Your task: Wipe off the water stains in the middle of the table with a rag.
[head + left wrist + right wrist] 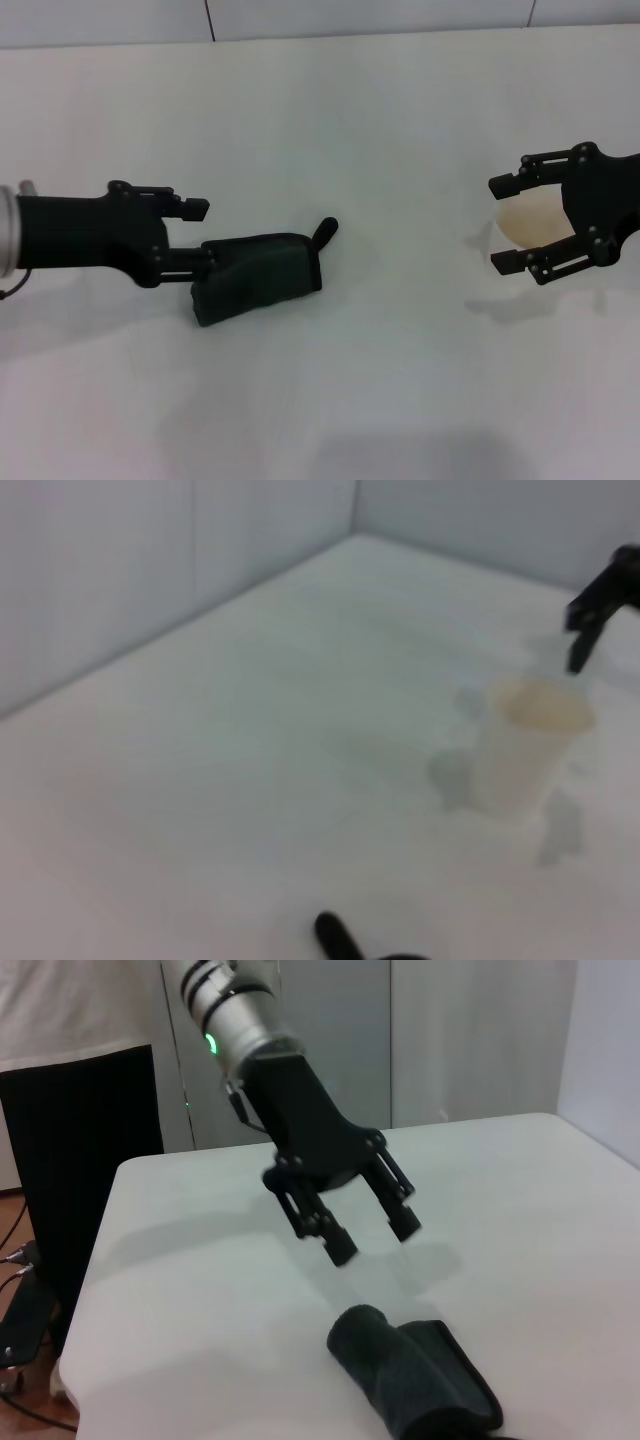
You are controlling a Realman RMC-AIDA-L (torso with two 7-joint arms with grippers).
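The rag (255, 275) lies folded on the white table (330, 110), left of the middle, its black loop tab (325, 230) pointing to the right. My left gripper (200, 235) is open at the rag's left end, and its lower finger overlaps the rag's edge in the head view. The right wrist view shows this gripper (370, 1230) hovering above the table, just short of the rag (415, 1375), with nothing held. My right gripper (505, 222) is open at the right. The water stains are not visible in any view.
A pale translucent cup (530, 222) stands on the table, showing between the right gripper's fingers in the head view. The same cup (525, 745) appears in the left wrist view, with faint shadows around its base. Grey walls border the table's far edge.
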